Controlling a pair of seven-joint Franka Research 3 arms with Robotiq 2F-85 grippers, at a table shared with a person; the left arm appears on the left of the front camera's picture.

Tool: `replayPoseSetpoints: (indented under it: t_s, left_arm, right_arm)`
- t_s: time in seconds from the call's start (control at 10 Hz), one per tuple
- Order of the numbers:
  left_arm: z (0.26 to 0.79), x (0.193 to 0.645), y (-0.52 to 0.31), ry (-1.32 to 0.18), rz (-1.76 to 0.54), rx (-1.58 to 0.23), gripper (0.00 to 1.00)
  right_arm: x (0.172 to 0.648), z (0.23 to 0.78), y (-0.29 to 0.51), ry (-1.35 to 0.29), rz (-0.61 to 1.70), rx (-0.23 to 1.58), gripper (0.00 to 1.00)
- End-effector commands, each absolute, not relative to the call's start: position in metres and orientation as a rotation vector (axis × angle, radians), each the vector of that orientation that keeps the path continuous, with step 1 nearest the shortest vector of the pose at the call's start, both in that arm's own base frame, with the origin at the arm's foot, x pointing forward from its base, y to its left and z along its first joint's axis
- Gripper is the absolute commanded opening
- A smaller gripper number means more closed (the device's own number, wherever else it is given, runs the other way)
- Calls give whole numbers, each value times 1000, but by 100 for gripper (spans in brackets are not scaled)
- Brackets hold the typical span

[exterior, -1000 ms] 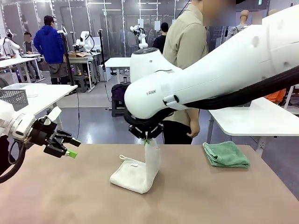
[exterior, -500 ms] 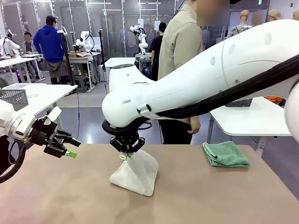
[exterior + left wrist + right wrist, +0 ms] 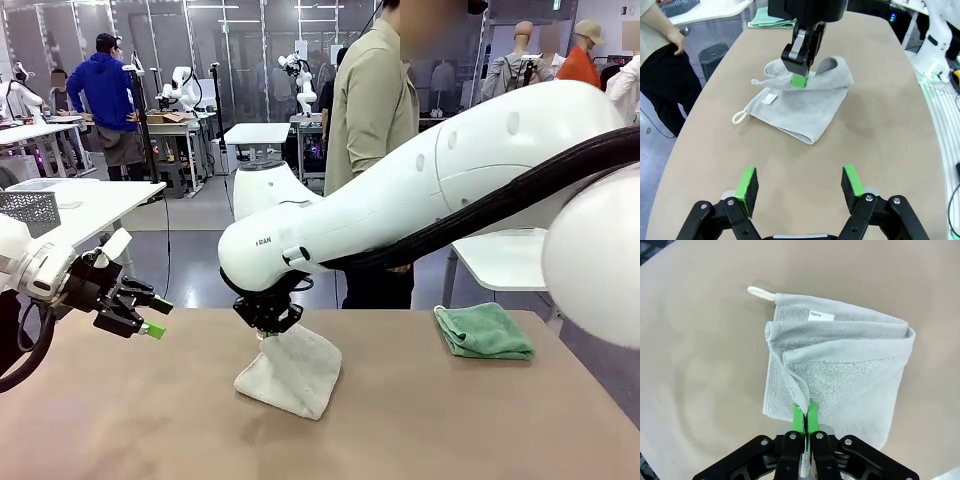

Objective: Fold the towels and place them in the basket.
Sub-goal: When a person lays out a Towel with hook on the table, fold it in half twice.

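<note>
Cream-white terry cloth, a small rectangular hand towel [image 3: 292, 368], lay near the middle of the tan counter [image 3: 420, 420] in the front view, one edge drawn up into a peak. The right arm's black two-finger gripper [image 3: 268, 318] reached across from the right side and stood over that peak, its jaws pressed together on the raised cloth. A mint-green folded terry towel [image 3: 484, 331] sat at the far right of the counter, well apart from the white one. The left arm's black gripper with green pads [image 3: 150, 316] hung above the counter's left edge with its jaws spread and nothing between them. A person in a beige shirt [image 3: 372, 110] stood at the far side.

From the left wrist, the left gripper [image 3: 801, 183] showed its jaws wide apart over bare counter, with the cream-white towel [image 3: 805, 107] beyond it, the right gripper [image 3: 799, 75] pinching its upper fold. The mint-green towel [image 3: 771, 21] lay farther off, near the counter's end.

From the right wrist, the right gripper [image 3: 803, 421] pinched a thin ridge of the cream-white towel [image 3: 850, 375] between its green pads [image 3: 797, 419]. A white hanging loop [image 3: 760, 292] and a small white name label [image 3: 821, 315] sat at the towel's far edge.
</note>
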State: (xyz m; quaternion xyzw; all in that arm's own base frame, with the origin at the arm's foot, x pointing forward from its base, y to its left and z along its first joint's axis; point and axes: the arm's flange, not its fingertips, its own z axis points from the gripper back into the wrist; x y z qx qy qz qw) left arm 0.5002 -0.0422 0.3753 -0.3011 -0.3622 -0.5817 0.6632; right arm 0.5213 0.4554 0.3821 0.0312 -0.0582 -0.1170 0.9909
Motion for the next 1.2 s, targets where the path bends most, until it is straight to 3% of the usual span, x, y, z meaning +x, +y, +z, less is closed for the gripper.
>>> replayPoseSetpoints:
  t_s: [0.0,0.3,0.4,0.5,0.6,0.7,0.8,0.9,1.1]
  left_arm:
    - [376,500,-41,-816,-1322,-678,85]
    - [376,500,-41,-816,-1322,-678,85]
    - [376,500,-41,-816,-1322,-678,85]
    - [376,500,-41,-816,-1322,-678,85]
    - [376,500,-41,-816,-1322,-678,85]
    - [376,500,-41,-816,-1322,-678,85]
    - [376,500,-41,-816,-1322,-678,85]
    - [376,500,-41,-816,-1322,-678,85]
    - [376,500,-41,-816,-1322,-678,85]
  right_arm:
    - [525,370,466,-111,-268,42,0]
    - [527,356,470,-87,-281,71,0]
    - [528,356,468,-118,-309,91,23]
    - [526,357,467,-142,-326,100,23]
    - [526,359,463,-155,-340,115,43]
    - [527,362,460,-173,-363,131,26]
    - [527,364,457,-178,-384,145,62]
    - [523,367,454,-179,-390,151,45]
    - [501,391,418,-95,-279,152,45]
